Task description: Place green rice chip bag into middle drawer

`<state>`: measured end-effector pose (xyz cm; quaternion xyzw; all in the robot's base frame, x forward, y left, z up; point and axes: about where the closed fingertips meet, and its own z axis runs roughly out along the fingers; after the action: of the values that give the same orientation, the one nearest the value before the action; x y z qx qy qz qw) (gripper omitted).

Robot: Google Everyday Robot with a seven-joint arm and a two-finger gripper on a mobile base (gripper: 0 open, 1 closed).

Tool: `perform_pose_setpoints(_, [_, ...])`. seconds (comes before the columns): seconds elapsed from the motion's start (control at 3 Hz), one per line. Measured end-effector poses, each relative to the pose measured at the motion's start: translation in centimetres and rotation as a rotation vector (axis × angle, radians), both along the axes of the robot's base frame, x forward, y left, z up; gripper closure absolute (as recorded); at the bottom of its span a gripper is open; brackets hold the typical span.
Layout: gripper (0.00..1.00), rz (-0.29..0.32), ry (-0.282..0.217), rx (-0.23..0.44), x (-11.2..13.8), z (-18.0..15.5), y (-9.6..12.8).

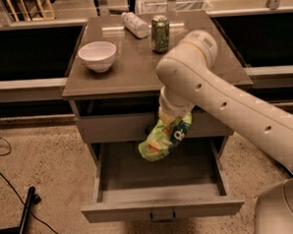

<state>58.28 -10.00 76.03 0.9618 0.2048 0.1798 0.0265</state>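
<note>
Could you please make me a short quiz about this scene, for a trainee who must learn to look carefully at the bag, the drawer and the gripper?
1. True or false: the green rice chip bag already lies on the bottom of the middle drawer.
2. Where is the gripper? A. Over the white bowl. B. Above the open middle drawer, shut on the bag's top. C. Resting on the drawer's front edge.
3. Fill in: in the picture, the green soda can stands to the ___ of the white bowl.
Key: 1 false, the bag hangs in the air above the drawer; 2 B; 3 right.
</note>
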Motion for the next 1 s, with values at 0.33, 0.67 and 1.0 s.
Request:
perform_pose_setpoints(0.33, [1.00,-0.177,0.073,-0.069,-1.0,-8.3,-4.3])
perform_pose_setpoints(0.67, [1.00,-0.282,0.126,-0.098,-2.0,-13.9,-6.8])
perform_pose_setpoints(1.0, [1.00,-0.358,0.149,-0.084,-2.0,-17.2,-8.0])
